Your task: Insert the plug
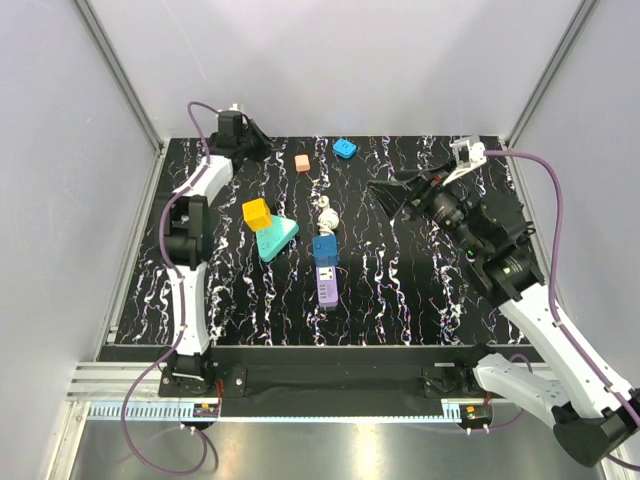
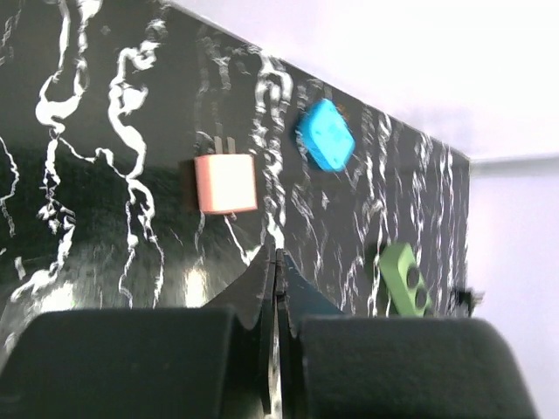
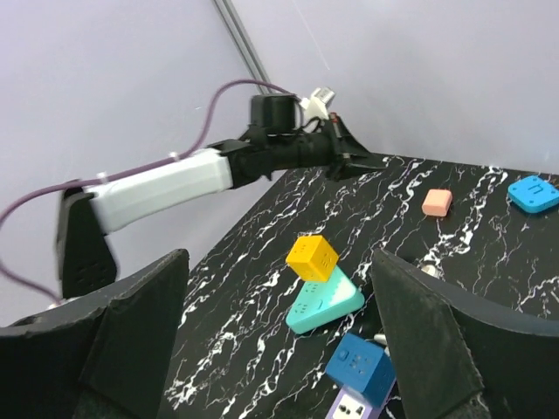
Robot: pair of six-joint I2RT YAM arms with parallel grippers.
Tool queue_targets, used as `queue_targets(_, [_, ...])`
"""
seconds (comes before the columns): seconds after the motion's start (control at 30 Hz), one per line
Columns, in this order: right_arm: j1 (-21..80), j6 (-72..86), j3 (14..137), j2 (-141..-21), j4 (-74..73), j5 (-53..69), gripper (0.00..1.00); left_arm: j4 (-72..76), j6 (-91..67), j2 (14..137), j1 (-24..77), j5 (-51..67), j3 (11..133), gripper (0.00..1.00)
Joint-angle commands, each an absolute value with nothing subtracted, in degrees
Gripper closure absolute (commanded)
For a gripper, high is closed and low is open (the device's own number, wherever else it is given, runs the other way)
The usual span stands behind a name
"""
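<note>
Your left gripper point(image 2: 277, 260) is by the far left corner of the table point(image 1: 420, 290). Its two fingers are pressed together with nothing between them. Your right gripper point(image 1: 386, 198) is over the far right part, with its fingers wide apart and nothing in them. The pink plug point(image 1: 302, 162) lies near the back edge, close to the left gripper, with a light blue block point(image 1: 345, 148) near it. The purple power strip point(image 1: 327, 285) lies in the middle, with a dark blue cube point(image 1: 325, 248) touching its far end.

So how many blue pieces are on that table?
2: a light blue one near the far edge, and a dark blue cube mid-table, against the purple strip. Teal wedge excluded. Others may be hidden.
</note>
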State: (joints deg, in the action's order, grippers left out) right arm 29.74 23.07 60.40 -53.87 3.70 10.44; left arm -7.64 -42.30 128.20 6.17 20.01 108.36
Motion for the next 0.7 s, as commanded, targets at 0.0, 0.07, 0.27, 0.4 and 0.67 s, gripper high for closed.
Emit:
queue_targets(0.0, [30.1, 24.5, 59.2, -49.8, 4.0, 11.1, 0.08, -0.2, -52.5, 133.1, 6.2, 15.4, 114.3, 1.0])
queue_targets(0.07, [30.5, 24.0, 58.5, -49.1, 4.0, 10.5, 0.08, 1.8, -53.7, 135.7, 6.3, 14.5, 116.2, 1.0])
queue_targets(0.27, [31.6, 22.5, 58.9, -47.7, 3.4, 10.1, 0.07, 2.3, -54.1, 145.8, 7.6, 10.3, 123.4, 1.0])
queue_targets(0.4, [31.9, 22.3, 59.1, -47.7, 3.4, 10.1, 0.07, 2.1, -55.4, 150.4, 8.5, 8.5, 127.4, 1.0])
queue_targets(0.67, [32.0, 20.6, 59.2, -46.9, 3.0, 9.4, 0.06, 1.1, -60.2, 154.4, 10.2, 5.0, 129.5, 1.0])
